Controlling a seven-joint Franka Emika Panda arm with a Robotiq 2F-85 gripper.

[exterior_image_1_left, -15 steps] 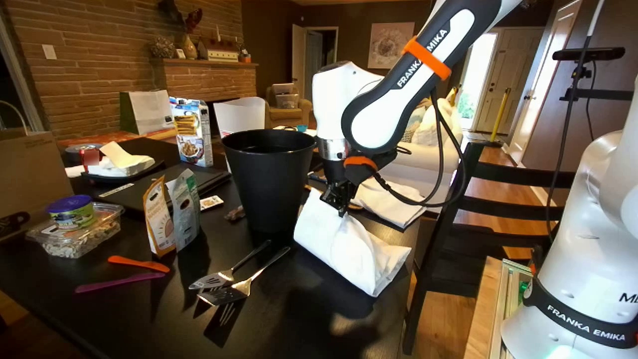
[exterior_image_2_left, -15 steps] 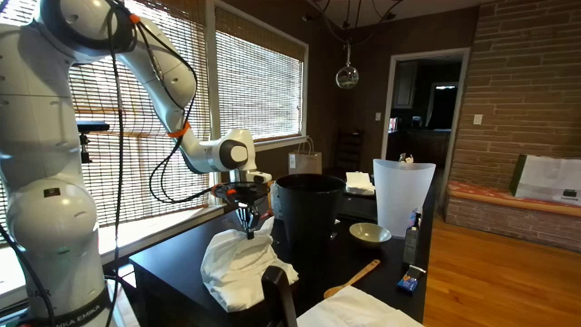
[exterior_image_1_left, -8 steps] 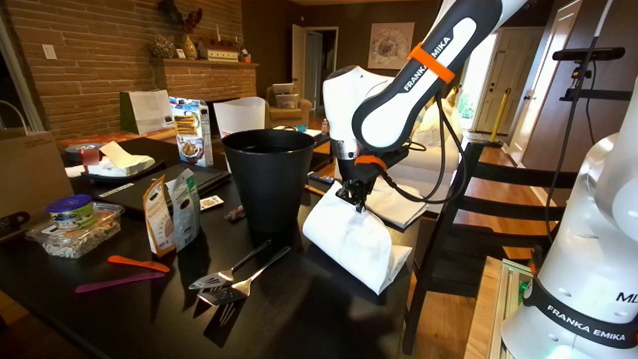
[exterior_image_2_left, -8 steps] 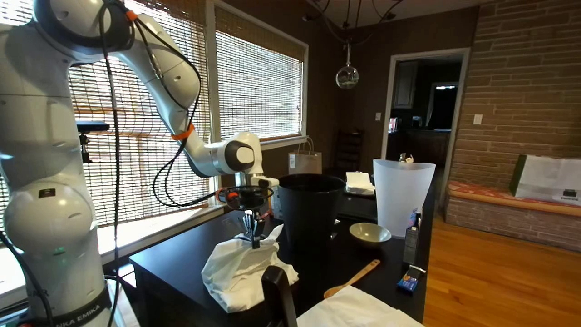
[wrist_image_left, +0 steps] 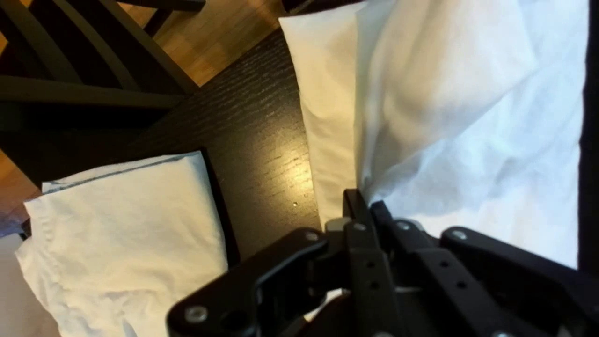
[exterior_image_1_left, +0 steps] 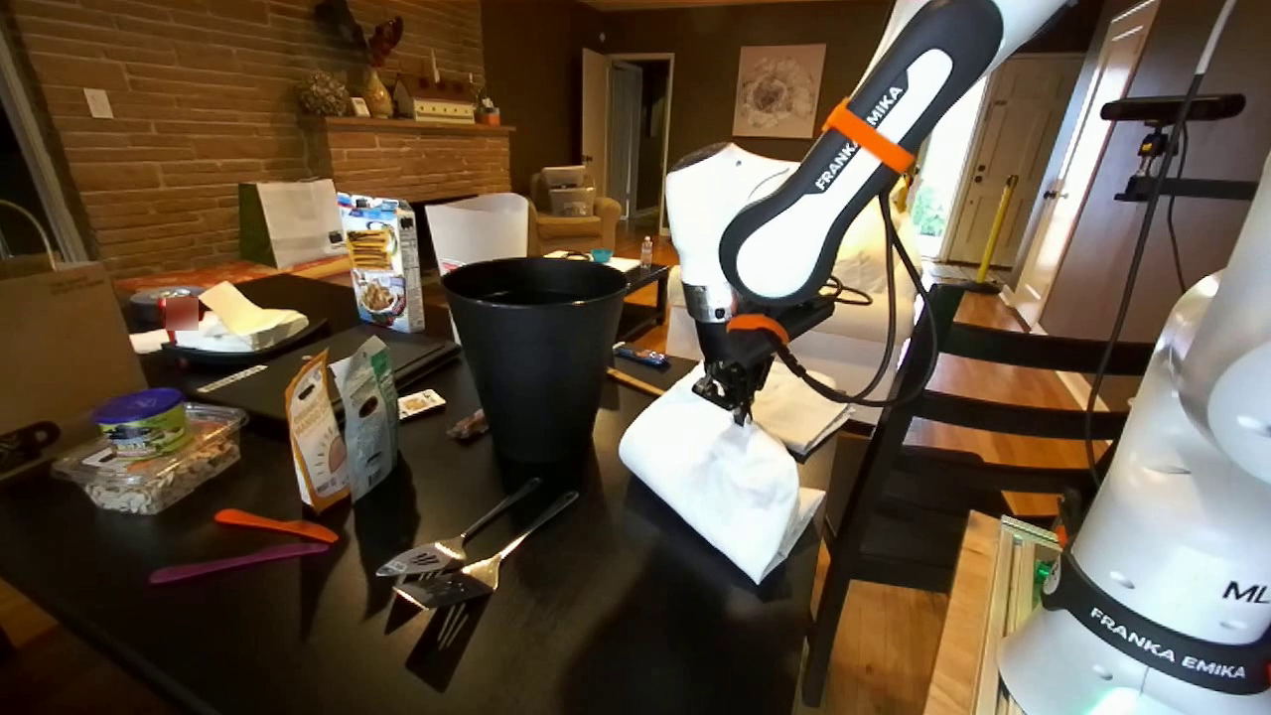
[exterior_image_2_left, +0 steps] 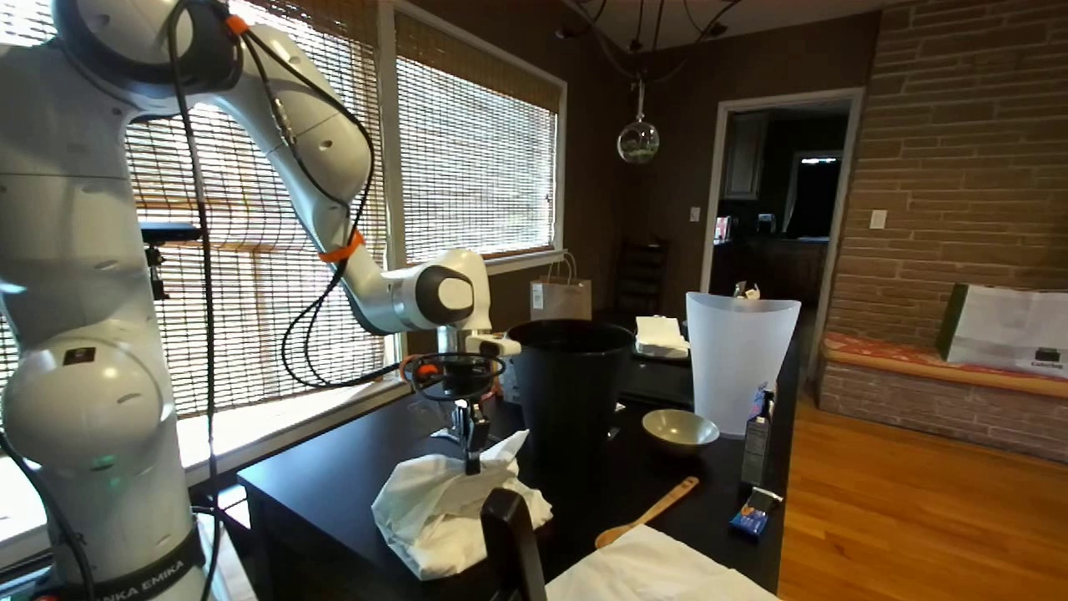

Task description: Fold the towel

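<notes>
Window blinds (exterior_image_2_left: 477,159): bright, backlit, eleven o'clock in an exterior view.
Brick wall (exterior_image_2_left: 968,159): tan-brown, two o'clock.
Wooden floor (exterior_image_2_left: 901,501): orange-brown, four o'clock.

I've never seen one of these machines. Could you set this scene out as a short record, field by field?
Gripper: pinching a raised part of the towel
Towel state: white, on the dark table, partly lifted, folding unfinished
Folded cloth: white, beside the towel, not touching it
Other things: black bin, two metal spatulas, wooden utensil
</notes>
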